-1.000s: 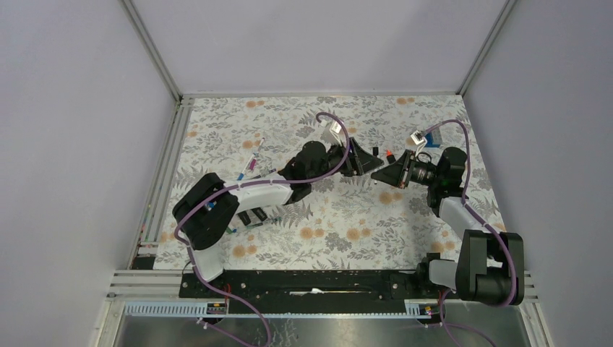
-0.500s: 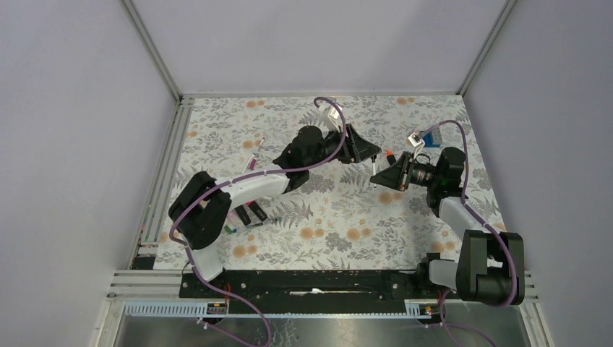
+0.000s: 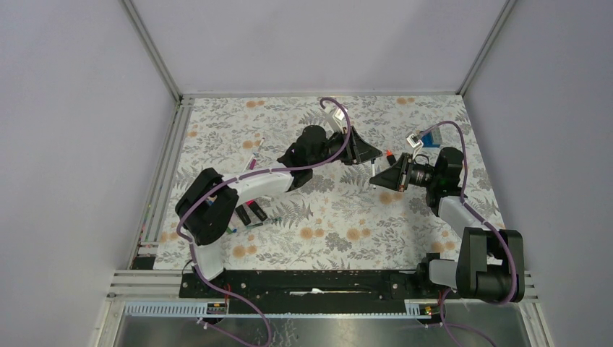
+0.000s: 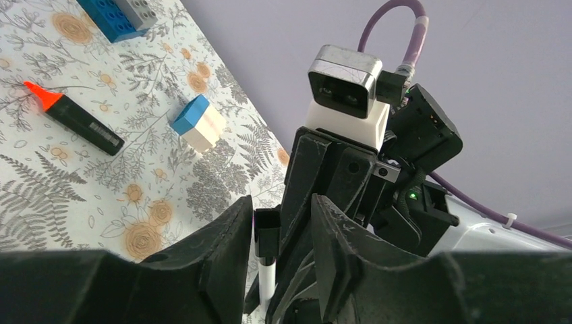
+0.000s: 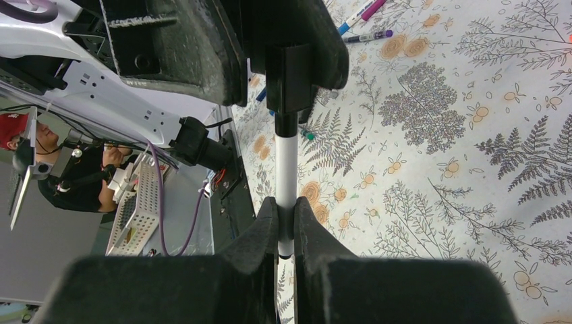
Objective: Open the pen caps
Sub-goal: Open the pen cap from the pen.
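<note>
My right gripper (image 5: 286, 206) is shut on the white barrel of a thin pen (image 5: 286, 165) and holds it up off the table. The pen's black cap (image 5: 289, 79) points at my left gripper. In the left wrist view the cap (image 4: 268, 229) sits between the open jaws of my left gripper (image 4: 282, 202). It rests against the left finger, with a gap to the right finger. In the top view the left gripper (image 3: 370, 154) and the right gripper (image 3: 377, 178) meet over the table's middle right. An orange-capped black highlighter (image 4: 67, 115) lies on the cloth.
A blue-and-white block (image 4: 199, 125) and a blue and grey block (image 4: 118, 13) lie near the highlighter. Several thin pens (image 3: 253, 155) and chunky highlighters (image 3: 249, 213) lie at the left, beside the left arm. The floral cloth (image 3: 340, 231) covers the table.
My left arm has moved only a little, closing its jaws around the cap of the pen. My right gripper has shifted a little to the left with the pen.
</note>
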Available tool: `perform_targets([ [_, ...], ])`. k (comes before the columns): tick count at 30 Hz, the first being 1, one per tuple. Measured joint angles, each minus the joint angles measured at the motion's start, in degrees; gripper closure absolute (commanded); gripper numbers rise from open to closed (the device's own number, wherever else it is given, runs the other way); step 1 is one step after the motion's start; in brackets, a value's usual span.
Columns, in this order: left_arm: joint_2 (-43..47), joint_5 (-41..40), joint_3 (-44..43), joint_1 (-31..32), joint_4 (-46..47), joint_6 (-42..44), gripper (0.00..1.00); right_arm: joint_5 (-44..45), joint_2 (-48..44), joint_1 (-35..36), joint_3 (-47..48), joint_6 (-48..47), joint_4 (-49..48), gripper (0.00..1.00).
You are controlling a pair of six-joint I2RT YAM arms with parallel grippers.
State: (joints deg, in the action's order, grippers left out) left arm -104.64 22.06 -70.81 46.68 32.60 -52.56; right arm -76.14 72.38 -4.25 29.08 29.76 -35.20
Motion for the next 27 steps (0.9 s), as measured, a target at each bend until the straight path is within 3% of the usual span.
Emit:
perform_targets([
  [7,-0.22,0.96,0.00,0.00,0.55,-1.20,0.66,-0.04,0.26,0.00,0.33,0.04,-0.02,1.00],
  [13,-0.79,0.98,0.00,-0.35,0.63,-1.38,1.00,-0.63,0.48,0.02,0.76,0.11,0.00,1.00],
  [21,-1.42,1.62,-0.15,-1.07,1.40,-1.18,1.00,-0.46,1.20,0.04,0.76,0.07,0.13,1.00],
  [27,-4.52,4.28,-5.44,-3.43,-0.42,0.31,1.00,3.08,2.91,0.50,2.47,-0.59,-0.63,1.00],
])
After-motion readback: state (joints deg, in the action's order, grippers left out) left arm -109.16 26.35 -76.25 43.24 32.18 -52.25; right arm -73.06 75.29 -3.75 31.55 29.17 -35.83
